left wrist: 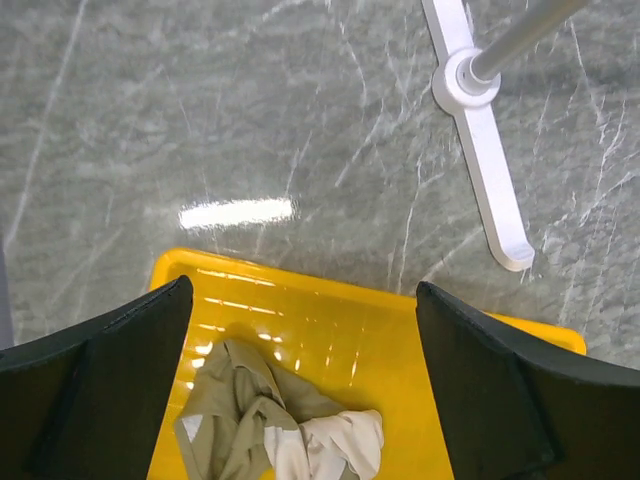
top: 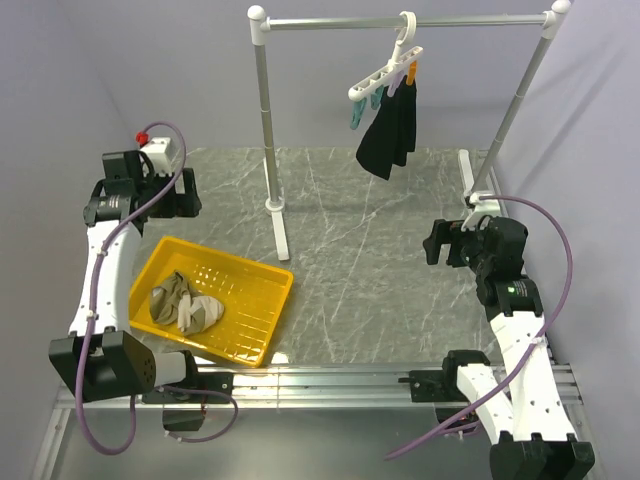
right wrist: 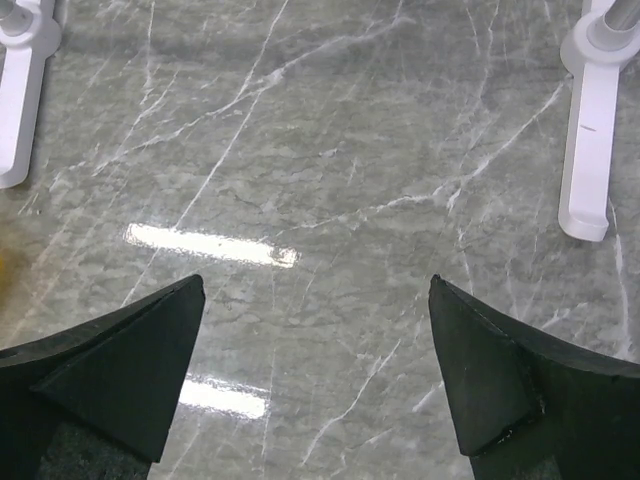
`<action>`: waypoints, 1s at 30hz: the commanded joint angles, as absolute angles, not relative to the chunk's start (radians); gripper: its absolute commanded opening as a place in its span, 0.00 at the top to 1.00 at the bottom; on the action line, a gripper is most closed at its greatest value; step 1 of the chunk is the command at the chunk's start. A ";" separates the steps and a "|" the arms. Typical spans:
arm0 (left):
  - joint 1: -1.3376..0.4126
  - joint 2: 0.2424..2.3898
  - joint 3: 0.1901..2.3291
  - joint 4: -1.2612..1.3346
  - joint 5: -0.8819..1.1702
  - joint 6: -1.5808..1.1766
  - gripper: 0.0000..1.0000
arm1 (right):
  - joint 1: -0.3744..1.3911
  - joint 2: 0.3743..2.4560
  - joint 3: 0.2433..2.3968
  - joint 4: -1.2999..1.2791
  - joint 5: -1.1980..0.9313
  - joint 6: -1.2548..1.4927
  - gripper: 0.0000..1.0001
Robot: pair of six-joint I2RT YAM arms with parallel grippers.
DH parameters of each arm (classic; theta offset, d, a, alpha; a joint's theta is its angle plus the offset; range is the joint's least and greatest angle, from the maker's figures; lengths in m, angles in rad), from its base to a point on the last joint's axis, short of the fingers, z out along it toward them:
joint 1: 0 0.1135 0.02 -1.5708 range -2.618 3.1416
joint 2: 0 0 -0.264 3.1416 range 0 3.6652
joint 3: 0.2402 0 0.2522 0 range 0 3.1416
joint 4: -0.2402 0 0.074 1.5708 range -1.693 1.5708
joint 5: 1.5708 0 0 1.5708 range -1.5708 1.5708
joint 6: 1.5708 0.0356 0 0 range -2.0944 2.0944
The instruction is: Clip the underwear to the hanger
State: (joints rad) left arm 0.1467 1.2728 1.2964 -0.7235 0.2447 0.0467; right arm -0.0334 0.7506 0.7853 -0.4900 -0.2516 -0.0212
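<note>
The tan underwear (top: 185,302) with cream patches lies crumpled in the left part of the yellow basket (top: 262,322). In the left wrist view the underwear (left wrist: 250,420) lies below and between my open fingers. My left gripper (left wrist: 300,300) is open and empty, high above the basket's far edge; in the top view it (top: 190,192) is at the far left. The white hanger (top: 385,76) with teal, purple and orange clips hangs from the rail at top centre. My right gripper (right wrist: 315,290) is open and empty over bare table; in the top view it (top: 436,243) is at the right.
A black garment (top: 388,132) hangs clipped to the hanger. The silver rail (top: 400,20) stands on two poles with white feet (top: 277,225), (top: 470,175). One foot (left wrist: 480,130) shows beyond the basket in the left wrist view. A grey marble tabletop lies under everything.
</note>
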 commanded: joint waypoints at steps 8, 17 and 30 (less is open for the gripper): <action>0.080 1.410 1.485 -0.840 0.316 0.184 0.01 | -0.040 0.765 0.848 -0.497 -0.267 -0.054 0.00; 0.087 1.503 1.528 -1.279 0.434 0.564 0.02 | -0.040 0.827 0.893 -0.564 -0.320 -0.101 0.00; 0.124 1.359 1.175 -1.253 0.150 0.848 0.01 | -0.040 0.879 0.910 -0.569 -0.359 -0.103 0.00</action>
State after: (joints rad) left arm 0.1238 1.4040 1.2392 -1.2816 0.2325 0.7277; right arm -0.0334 0.8761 0.8532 -0.5797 -0.3420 -0.0982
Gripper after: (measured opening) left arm 0.993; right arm 0.998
